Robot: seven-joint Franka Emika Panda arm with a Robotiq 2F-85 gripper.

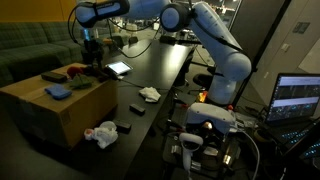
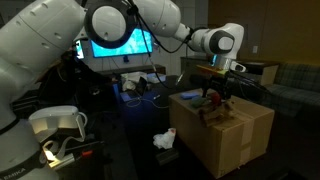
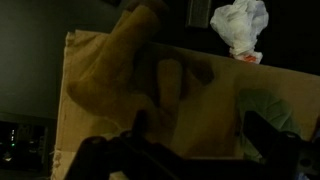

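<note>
the gripper (image 1: pixel 92 52), jaws apart, hangs just above the brown plush toy (image 3: pixel 130 70) lying by a top corner of the cardboard box (image 1: pixel 50 115), so an off-centre descent might nudge it over that edge.

Brown plush toy (image 3: pixel 135 70), limp, flat atop the cardboard box (image 3: pixel 278 85)

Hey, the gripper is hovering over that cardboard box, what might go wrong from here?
The open gripper hangs over several things crowded on the box; coming down, it may catch two at once or knock one off the edge. The wrist view is dark, so the tan thing below it is hard to outline, and a grasp could miss.
</note>
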